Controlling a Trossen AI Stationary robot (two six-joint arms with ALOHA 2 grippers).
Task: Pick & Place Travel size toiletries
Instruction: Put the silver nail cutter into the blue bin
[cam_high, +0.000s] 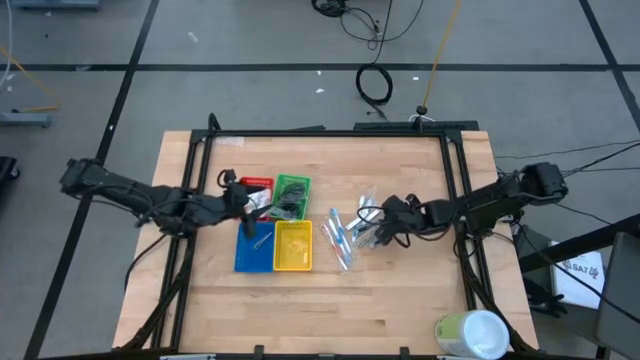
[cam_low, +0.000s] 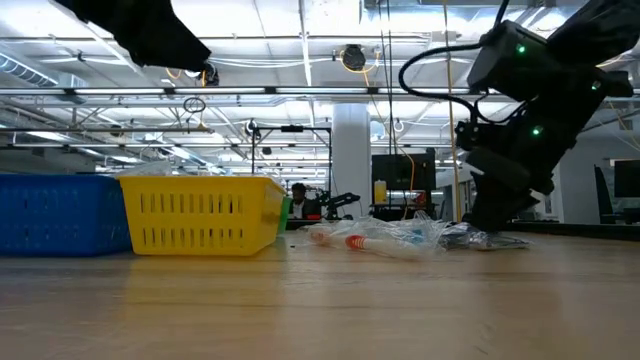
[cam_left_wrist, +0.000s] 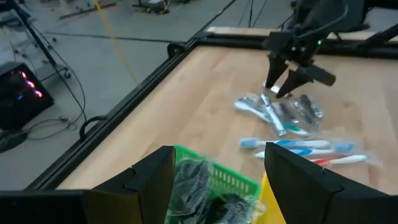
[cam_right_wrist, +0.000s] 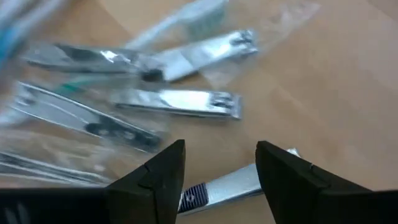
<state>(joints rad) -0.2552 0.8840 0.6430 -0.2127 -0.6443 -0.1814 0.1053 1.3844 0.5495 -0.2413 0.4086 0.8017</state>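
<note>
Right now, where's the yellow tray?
In the high view the yellow tray sits left of centre on the table, touching the blue tray on its left, just below the green tray; the loose toiletries lie to its right.

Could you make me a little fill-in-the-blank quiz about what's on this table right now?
1. The right hand hangs with open fingers straddling a silver nail ____.
2. The left hand is open above the ____ tray, which holds dark items.
3. The yellow tray sits directly beside the ____ tray.
4. Wrapped toothbrushes lie on the bare wooden ____.

Missing words: clipper; green; blue; table
</note>
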